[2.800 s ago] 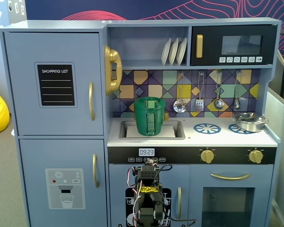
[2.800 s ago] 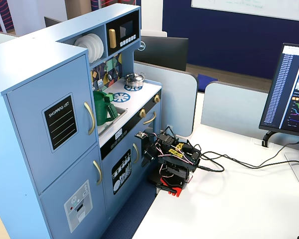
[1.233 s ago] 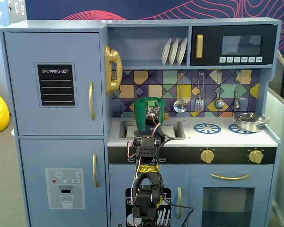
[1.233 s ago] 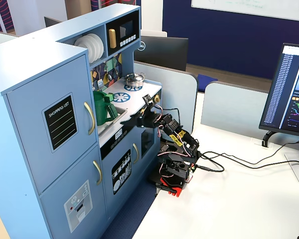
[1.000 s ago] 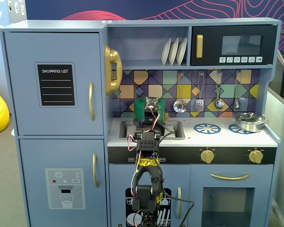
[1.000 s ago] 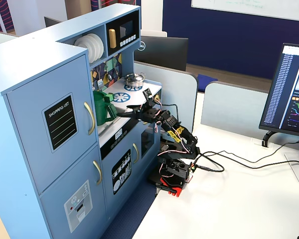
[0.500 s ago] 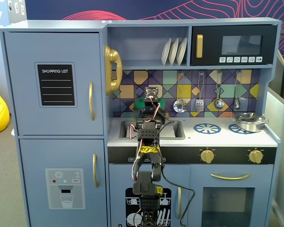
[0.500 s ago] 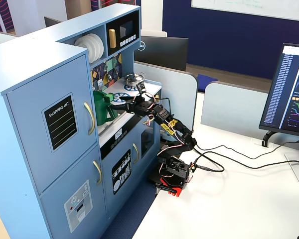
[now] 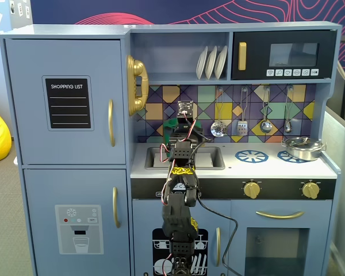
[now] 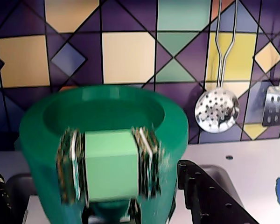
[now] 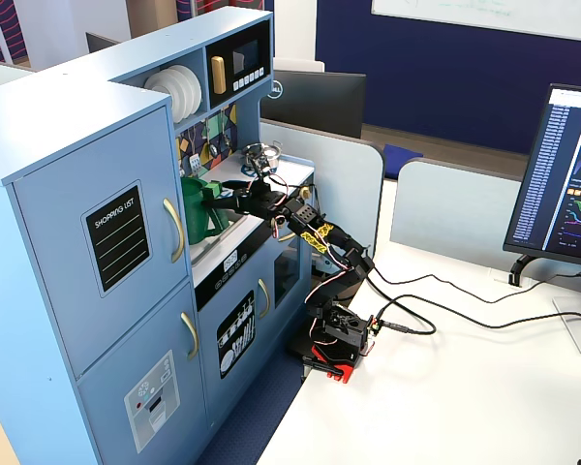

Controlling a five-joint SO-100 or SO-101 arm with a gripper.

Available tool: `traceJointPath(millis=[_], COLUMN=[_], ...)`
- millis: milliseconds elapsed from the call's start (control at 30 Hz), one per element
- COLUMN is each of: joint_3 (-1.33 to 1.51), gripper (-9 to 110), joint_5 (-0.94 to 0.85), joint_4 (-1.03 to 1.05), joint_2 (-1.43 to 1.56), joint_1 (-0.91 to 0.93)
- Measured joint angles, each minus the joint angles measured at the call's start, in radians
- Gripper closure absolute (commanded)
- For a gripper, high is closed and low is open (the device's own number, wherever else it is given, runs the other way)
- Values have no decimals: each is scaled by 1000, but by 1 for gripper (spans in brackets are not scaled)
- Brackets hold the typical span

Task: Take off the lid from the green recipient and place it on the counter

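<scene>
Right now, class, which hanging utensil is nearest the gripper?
The round perforated skimmer, leftmost in a fixed view; the others hang farther right of the gripper.

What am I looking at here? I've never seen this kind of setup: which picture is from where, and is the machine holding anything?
It is a small black robot arm with a two-finger pincer, reaching into a toy kitchen. One fixed view faces the kitchen, another sees it from the side, and the wrist view rides on the arm. On the white counter a silver pot sits at the right in the front view; the green recipient is at the sink, with no lid on. The pincer's fingers flank the recipient, but whether they grip it I cannot tell.
</scene>
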Motion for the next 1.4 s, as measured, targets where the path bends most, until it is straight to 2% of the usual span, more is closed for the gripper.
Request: traceJointPath(millis=[667,900,1000,1400], joint_3=[-112,-118,-126,-132], gripper=[63,78,102,102], joint_5=[-31,-35,-35,-35], joint_4=[-2,52,80,98], joint_2=[-110,-112,-121,-124], joint_1=[-28,-25,-23,-38])
